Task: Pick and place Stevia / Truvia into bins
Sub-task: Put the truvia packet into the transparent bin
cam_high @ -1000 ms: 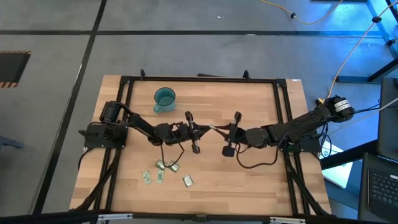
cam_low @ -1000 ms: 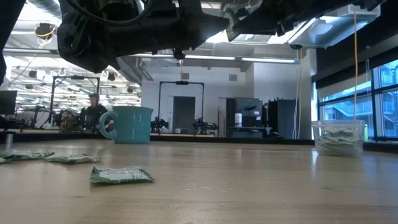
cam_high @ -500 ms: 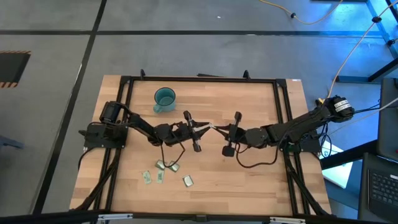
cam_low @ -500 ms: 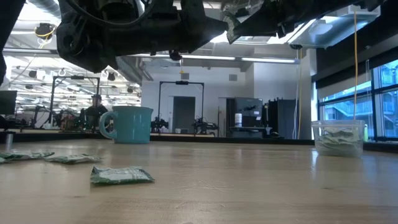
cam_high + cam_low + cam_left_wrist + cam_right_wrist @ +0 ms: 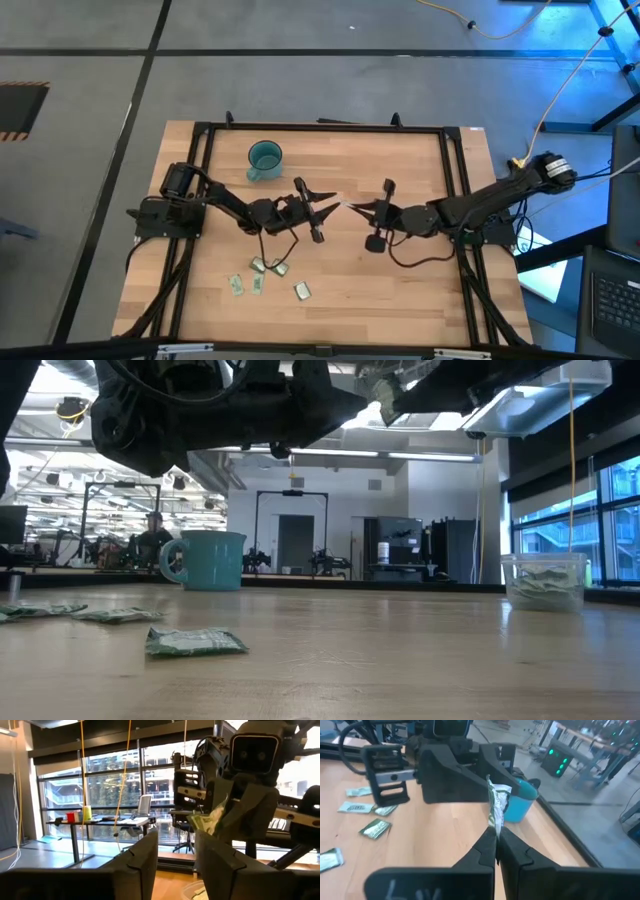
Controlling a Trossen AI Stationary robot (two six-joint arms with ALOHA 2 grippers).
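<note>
Landmark for this report: the teal-blue ceramic mug (image 5: 264,158), standing upright on the pale wooden tabletop (image 5: 420,290) near its far edge.

Nearest the left edge in the low view, several small flat green-and-white paper sachets (image 5: 268,277) lie loose on the tabletop, on the near side of the mug and well apart from it. In the low view one of them (image 5: 195,642) lies flat at the front, with others (image 5: 115,615) farther left.

The left arm reaches toward the table's middle, on the near side of the mug and slightly to its right. The left gripper (image 5: 324,203) stands with its fingers (image 5: 141,860) spread apart and nothing between them.

Just right of it, a single crumpled green-and-white sachet (image 5: 497,805) is held in the air above the tabletop, clear of the mug. The right gripper (image 5: 357,207) has its fingers (image 5: 482,851) pressed together on the lower end of this sachet, which stands up from the fingertips. The left wrist view shows the same sachet (image 5: 209,820) at the right gripper, just beyond the left fingers.

Farthest right in the low view, a clear plastic cup (image 5: 545,580) stands upright on the tabletop, well apart from the mug, with pale sachets inside it.
</note>
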